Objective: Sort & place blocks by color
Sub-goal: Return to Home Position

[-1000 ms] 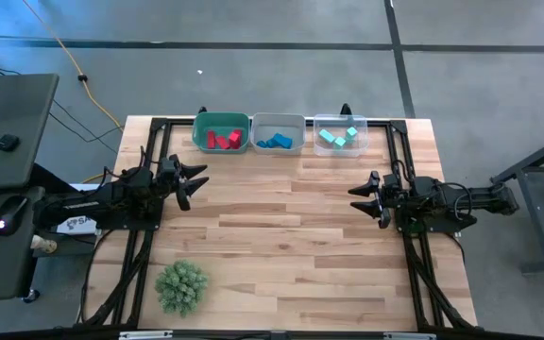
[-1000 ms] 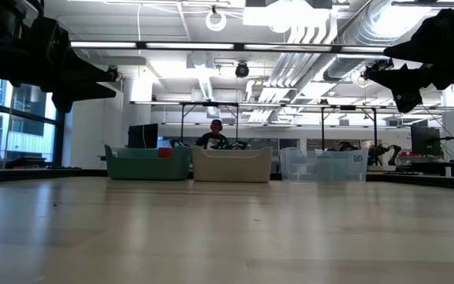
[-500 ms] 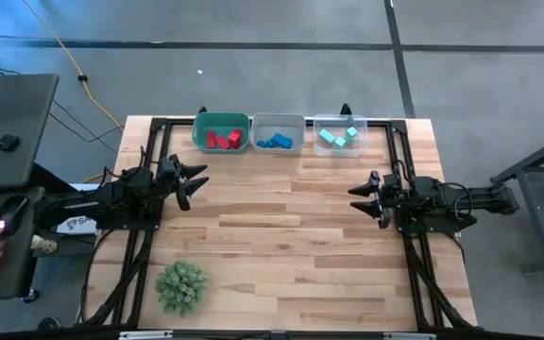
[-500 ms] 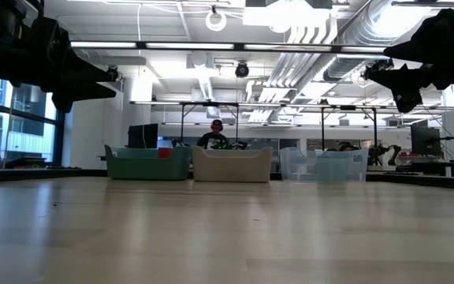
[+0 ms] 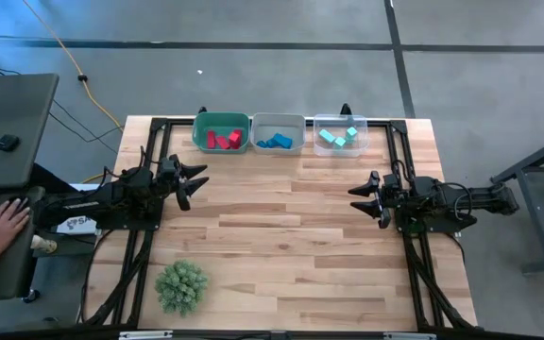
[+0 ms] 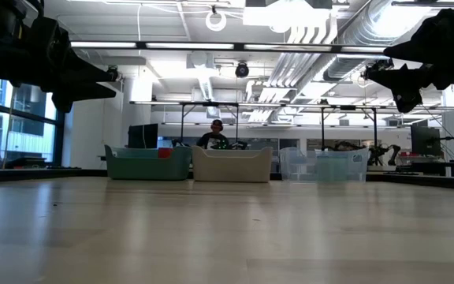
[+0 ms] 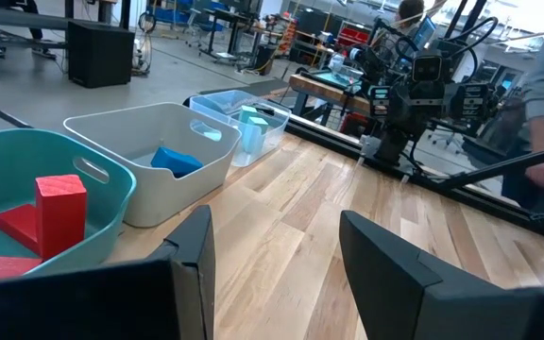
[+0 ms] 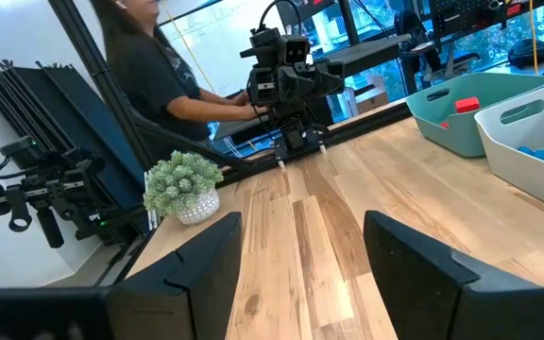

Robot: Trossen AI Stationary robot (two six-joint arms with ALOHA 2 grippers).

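While both dark arms hang over the wooden tabletop (image 5: 281,236), the left end effector (image 5: 196,182) at its left side and the right end effector (image 5: 357,199) at its right each have their fingers spread, pinching nothing. Beyond both, along the far edge, small red blocks (image 5: 223,140) lie in the green plastic bin (image 5: 197,132), blue blocks (image 5: 275,143) in the gray bin (image 5: 279,117), and light teal blocks (image 5: 336,138) in the transparent bin (image 5: 338,118).

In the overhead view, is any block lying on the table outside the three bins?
No: the red blocks, blue blocks and teal blocks all sit in bins; the table holds only the plant ball.
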